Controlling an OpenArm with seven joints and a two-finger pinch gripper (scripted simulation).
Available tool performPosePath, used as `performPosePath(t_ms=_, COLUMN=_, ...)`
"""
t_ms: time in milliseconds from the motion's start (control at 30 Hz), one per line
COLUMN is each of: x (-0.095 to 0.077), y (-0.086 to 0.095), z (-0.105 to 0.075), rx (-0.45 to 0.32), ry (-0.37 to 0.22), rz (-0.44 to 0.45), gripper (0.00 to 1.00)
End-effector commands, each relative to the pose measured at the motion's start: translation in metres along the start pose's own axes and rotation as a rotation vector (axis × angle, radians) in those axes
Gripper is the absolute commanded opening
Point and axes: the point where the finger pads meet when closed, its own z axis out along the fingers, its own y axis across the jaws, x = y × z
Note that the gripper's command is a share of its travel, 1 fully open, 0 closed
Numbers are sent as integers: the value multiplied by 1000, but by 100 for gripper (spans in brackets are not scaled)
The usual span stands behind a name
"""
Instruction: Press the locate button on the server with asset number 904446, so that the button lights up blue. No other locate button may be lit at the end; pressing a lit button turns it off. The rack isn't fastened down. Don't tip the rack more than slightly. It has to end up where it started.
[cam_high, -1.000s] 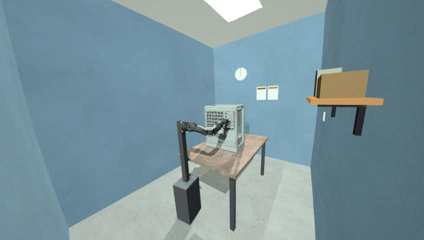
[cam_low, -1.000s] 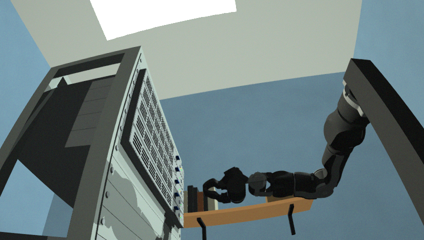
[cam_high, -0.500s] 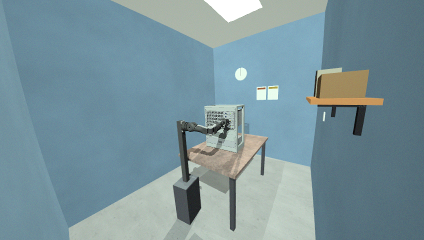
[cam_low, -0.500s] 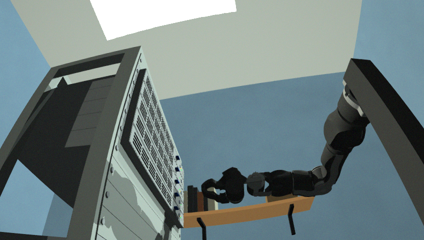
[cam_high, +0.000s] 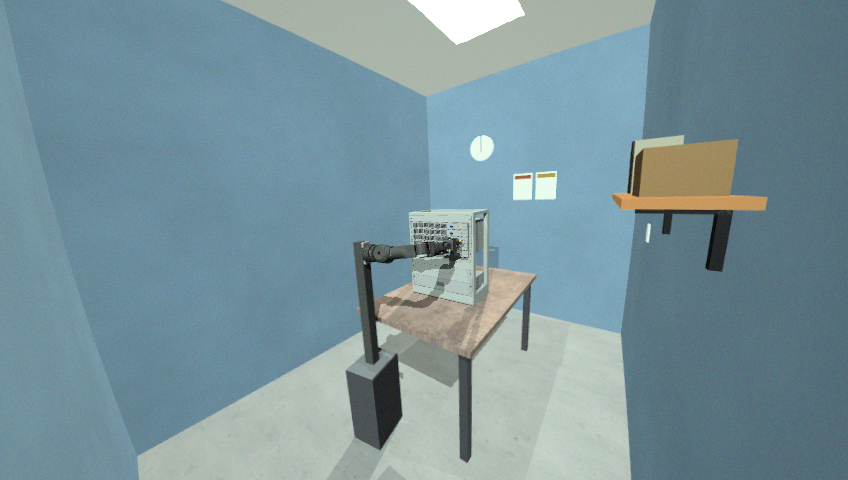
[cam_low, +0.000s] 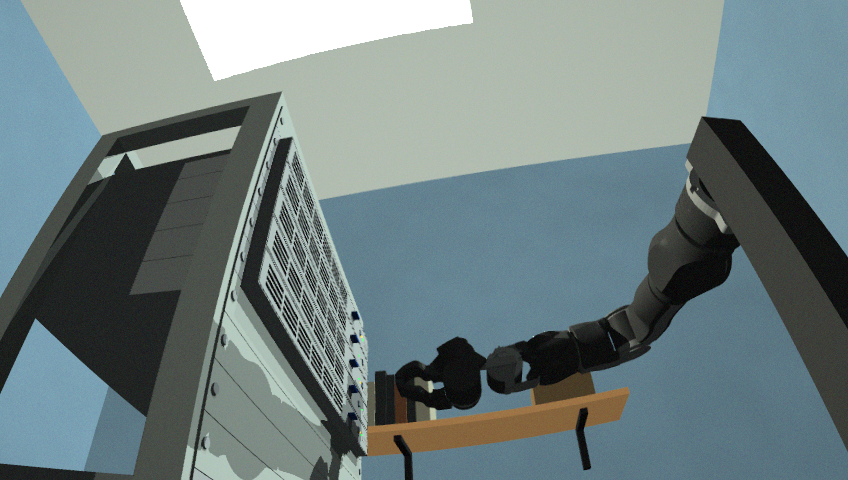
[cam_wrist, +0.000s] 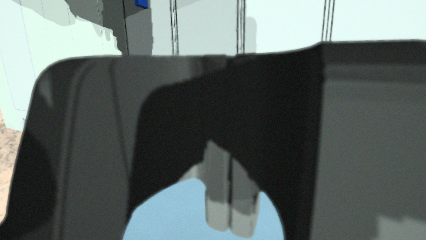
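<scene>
The pale green server rack stands on the wooden table. In the exterior view it shows from below, with a column of small dark blue locate buttons down the right edge of its front. My gripper is shut and empty. It hangs just in front of that button column, a short gap from the lower buttons. In the wrist view the closed fingers show below the dark gripper body, with the rack front close behind and one blue button at the top edge. The asset numbers are not readable.
The arm's post stands on a dark base at the table's near left corner. A wall shelf with a cardboard box hangs on the right wall, far from the rack.
</scene>
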Motion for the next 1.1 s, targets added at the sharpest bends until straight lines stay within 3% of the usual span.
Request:
performPosePath(t_ms=0, x=1, y=7, z=1, rx=-27, ry=6, rz=11, gripper=0)
performPosePath(t_ms=1067, x=1, y=7, z=35, rx=-27, ry=6, rz=11, gripper=0)
